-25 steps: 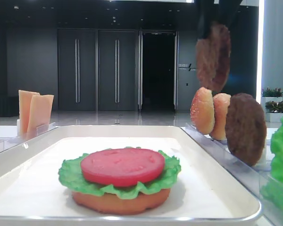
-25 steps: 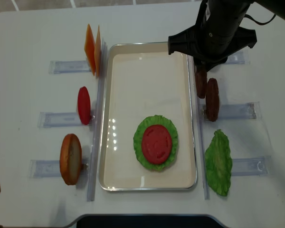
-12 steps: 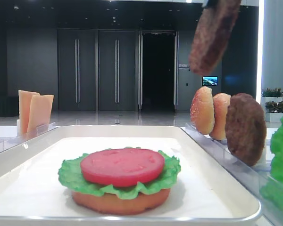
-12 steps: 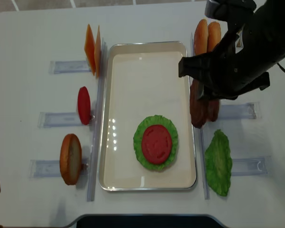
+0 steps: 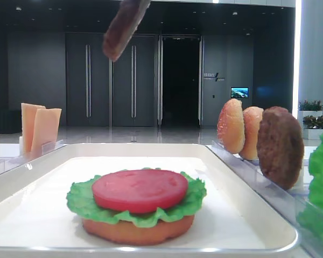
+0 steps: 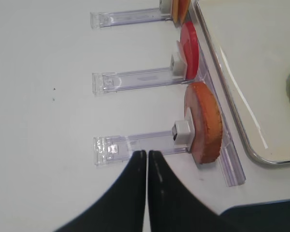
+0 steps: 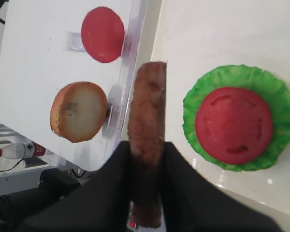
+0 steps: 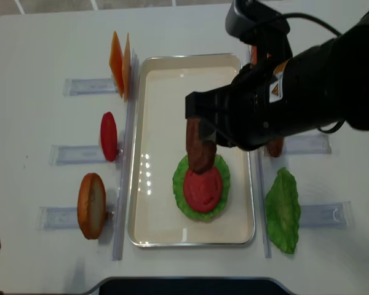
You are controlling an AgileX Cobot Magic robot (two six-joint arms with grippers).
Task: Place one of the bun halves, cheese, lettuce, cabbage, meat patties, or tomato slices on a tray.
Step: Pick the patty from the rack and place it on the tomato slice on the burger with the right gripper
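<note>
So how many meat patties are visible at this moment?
2. One meat patty is held edge-on between the right gripper's fingers, above the tray. The other patty stands in the right-side holder behind the lettuce leaf. The arm may hide more.

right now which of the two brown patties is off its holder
The rough dark-brown round patty pinched edge-on by the right fingers above the tray; the other patty stands in its clear holder.
</note>
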